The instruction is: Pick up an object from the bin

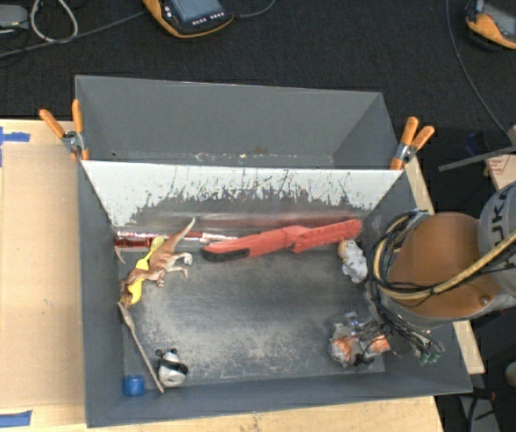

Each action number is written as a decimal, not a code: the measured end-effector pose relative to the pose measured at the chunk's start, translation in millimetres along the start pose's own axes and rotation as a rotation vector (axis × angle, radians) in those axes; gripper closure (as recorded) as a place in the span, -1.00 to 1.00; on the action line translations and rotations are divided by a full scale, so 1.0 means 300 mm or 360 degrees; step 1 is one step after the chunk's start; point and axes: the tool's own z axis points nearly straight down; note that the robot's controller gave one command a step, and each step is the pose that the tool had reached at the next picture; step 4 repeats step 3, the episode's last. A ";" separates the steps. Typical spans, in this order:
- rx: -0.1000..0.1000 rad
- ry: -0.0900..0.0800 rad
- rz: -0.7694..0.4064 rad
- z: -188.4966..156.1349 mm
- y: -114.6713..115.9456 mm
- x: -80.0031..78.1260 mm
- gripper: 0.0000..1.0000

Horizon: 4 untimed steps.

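Arm: is reaching in from 3 o'clock, its orange wrist cover (442, 273) and looped cables (393, 259) hanging over the bin's right-hand wall.
Gripper: the gripper (366, 340) is sitting low over the floor in the 4 o'clock corner of the grey bin (239, 133), close to the right wall and the front wall.
Grip: how far open it is standing, and whether it is holding anything, cannot be told from this view.
Thing at the gripper: a small mottled scrap (344, 347) of orange, white and silver is lying on the floor right at the gripper's tip, at 4 o'clock. Where the scrap ends and the gripper begins is not clear.
Nearest neighbour: a white crumpled lump (355, 261) is lying at 2 o'clock, just beside the cables and apart from the scrap.
Back wall: a long red tool (285, 239) is lying along the foot of the back wall at 12 o'clock, its right end near the lump.
Left side: a yellow-and-tan toy dinosaur (156, 268) is lying at 10 o'clock. A thin stick (140, 340) is running along the left wall below it.
Front left corner: a small black-and-white figure (172, 367) and a blue cap (133, 385) are lying at 8 o'clock, on either side of the stick's lower end, well apart from the gripper.
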 end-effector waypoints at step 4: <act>-0.0004 0.0004 0.0004 -0.292 0.006 -0.001 1.00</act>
